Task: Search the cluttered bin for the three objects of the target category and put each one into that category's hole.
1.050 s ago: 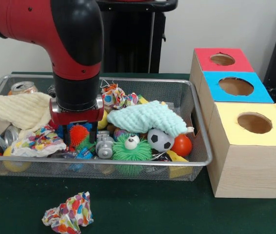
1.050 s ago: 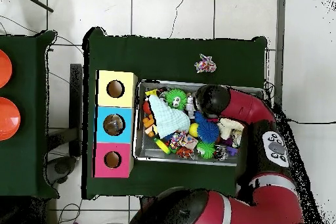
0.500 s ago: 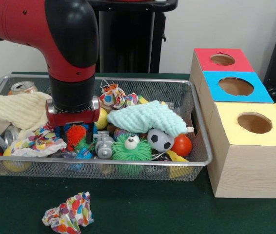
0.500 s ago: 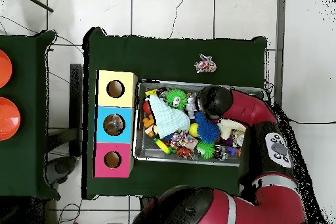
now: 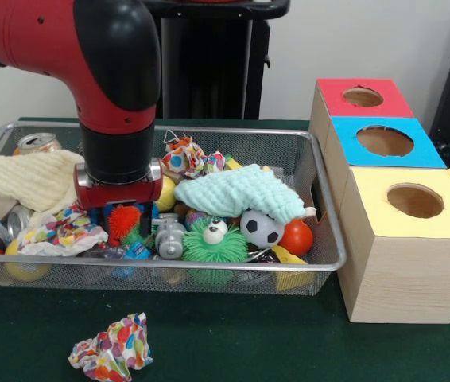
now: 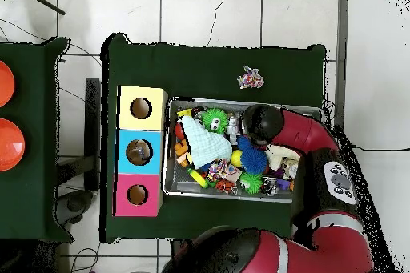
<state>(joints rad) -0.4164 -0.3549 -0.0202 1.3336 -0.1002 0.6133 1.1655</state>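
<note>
The arm (image 5: 106, 87) reached down into the left half of the wire bin (image 5: 209, 267), and its gripper (image 5: 123, 216) was sunk among the toys there, just over an orange spiky ball (image 5: 125, 220). The gripper was apart, with its fingers on either side of the ball.

Near the bin's front edge lay a green furry ball with one eye (image 5: 213, 241), a small soccer ball (image 5: 261, 228) and an orange ball (image 5: 296, 236), the last close to the right wall. A pale green cloth (image 5: 237, 191) was draped over the middle of the pile, and a cream cloth (image 5: 26, 179) lay toward the left end beside a can (image 5: 37, 143) in the back left corner. A crumpled spotted paper (image 5: 184, 156) sat near the back edge.

Another crumpled spotted paper wad (image 5: 112, 347) lay on the green desk (image 5: 289, 350) outside the bin, in front of its left half.

Just right of the bin stood a wooden box with a red hole (image 5: 362, 97), a blue hole (image 5: 385, 141) and a yellow hole (image 5: 415, 200) in a row.
</note>
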